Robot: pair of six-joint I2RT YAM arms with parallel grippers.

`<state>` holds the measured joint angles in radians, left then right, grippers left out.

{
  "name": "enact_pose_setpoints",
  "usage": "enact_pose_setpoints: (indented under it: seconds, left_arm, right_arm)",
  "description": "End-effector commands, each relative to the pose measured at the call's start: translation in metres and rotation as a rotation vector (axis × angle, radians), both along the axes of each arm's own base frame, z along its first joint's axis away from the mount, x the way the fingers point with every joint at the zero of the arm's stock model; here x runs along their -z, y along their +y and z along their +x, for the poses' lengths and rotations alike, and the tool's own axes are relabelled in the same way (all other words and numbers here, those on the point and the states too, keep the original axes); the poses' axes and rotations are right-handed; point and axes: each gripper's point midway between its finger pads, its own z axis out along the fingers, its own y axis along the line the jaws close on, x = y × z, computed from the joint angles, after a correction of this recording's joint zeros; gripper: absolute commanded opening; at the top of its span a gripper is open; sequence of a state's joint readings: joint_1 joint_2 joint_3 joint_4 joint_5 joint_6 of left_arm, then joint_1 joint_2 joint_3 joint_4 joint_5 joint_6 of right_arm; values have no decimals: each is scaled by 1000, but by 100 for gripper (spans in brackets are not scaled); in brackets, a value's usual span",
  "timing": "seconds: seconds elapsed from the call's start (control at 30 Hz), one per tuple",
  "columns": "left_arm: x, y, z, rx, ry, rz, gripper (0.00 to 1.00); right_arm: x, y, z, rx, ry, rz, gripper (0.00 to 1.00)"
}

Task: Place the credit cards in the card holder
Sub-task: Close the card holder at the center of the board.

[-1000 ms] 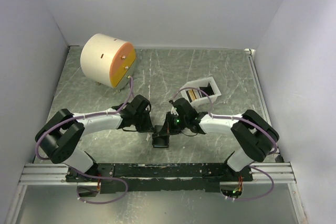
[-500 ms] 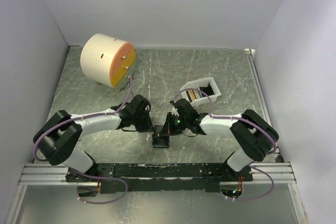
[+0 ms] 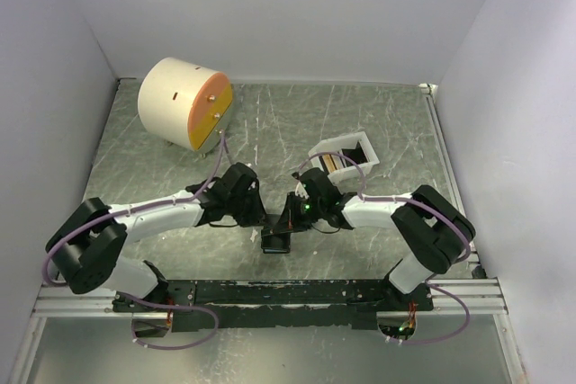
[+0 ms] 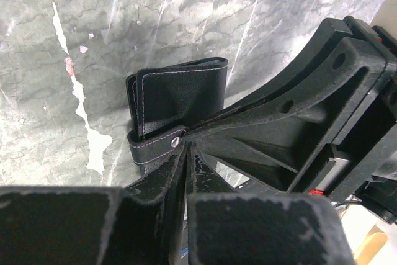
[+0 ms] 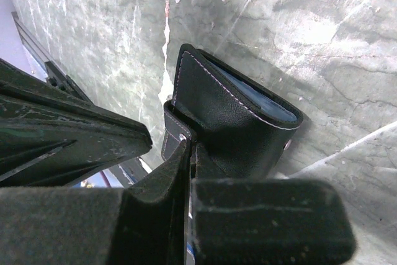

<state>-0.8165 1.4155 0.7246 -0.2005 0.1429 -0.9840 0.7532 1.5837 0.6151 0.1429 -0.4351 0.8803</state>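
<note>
The black card holder [image 3: 276, 240] stands near the table's front middle, folded, with a blue credit card's edge [image 5: 260, 98] showing inside it. Its strap [image 4: 152, 148] wraps the side and ends at a metal snap. My left gripper [image 3: 266, 221] and right gripper [image 3: 283, 220] are close together near that snap. The left gripper [image 4: 188, 148] is shut with its tips raised just clear of the strap end. The right gripper [image 5: 190, 142] is shut too, pinching the strap against the holder [image 5: 232, 119]. More cards [image 3: 331, 163] stand in the white tray.
The white open-topped tray [image 3: 358, 145] sits just behind the right gripper. A big cream cylinder with an orange face [image 3: 184, 103] stands at the back left. White walls close the table on three sides. The arms' mounting rail [image 3: 270, 292] runs along the near edge.
The left arm's elbow has swung down and left, and its gripper has edged right toward the holder. The right arm and the holder have stayed about where they were.
</note>
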Motion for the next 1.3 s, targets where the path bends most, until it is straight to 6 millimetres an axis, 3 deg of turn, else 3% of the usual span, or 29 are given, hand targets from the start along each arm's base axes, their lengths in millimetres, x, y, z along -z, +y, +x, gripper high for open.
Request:
enact_pose_setpoints:
  seconds: [0.0, 0.53, 0.97, 1.27]
  left_arm:
    - [7, -7, -6, 28, 24, -20, 13]
    - [32, 0, -11, 30, 71, 51, 10]
    - [51, 12, -15, 25, 109, 147, 10]
    - [49, 6, -14, 42, 110, 124, 11]
  right_arm:
    - [23, -15, 0, 30, 31, -84, 0]
    - [33, -19, -1, 39, 64, -97, 0]
    - [61, -36, -4, 27, 137, -191, 0]
    - [64, -39, -5, 16, 143, -202, 0]
